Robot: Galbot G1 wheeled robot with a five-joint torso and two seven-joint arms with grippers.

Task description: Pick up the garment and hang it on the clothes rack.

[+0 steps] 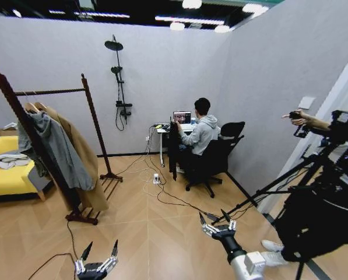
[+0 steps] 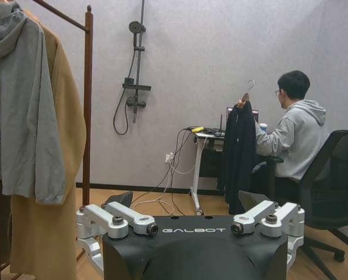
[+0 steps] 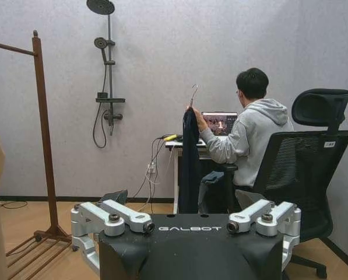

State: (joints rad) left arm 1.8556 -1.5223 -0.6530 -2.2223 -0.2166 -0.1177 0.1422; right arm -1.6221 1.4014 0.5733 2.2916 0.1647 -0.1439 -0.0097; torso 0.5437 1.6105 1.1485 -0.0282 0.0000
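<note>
Left gripper (image 1: 98, 255) and right gripper (image 1: 218, 223) spread wide, empty, well short of clothes rack (image 1: 45, 146). Person's hand (image 3: 195, 112) holds garment (image 3: 189, 163) beyond rack.

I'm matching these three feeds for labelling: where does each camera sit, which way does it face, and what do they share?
Head view: high on the robot, looking down the room at the clothes rack; left gripper and right gripper show low, both open.
Left wrist view: behind the left gripper, facing the garment a seated person holds up.
Right wrist view: behind the right gripper, facing the same garment.
Both wrist views share garment, person and shower stand.
</note>
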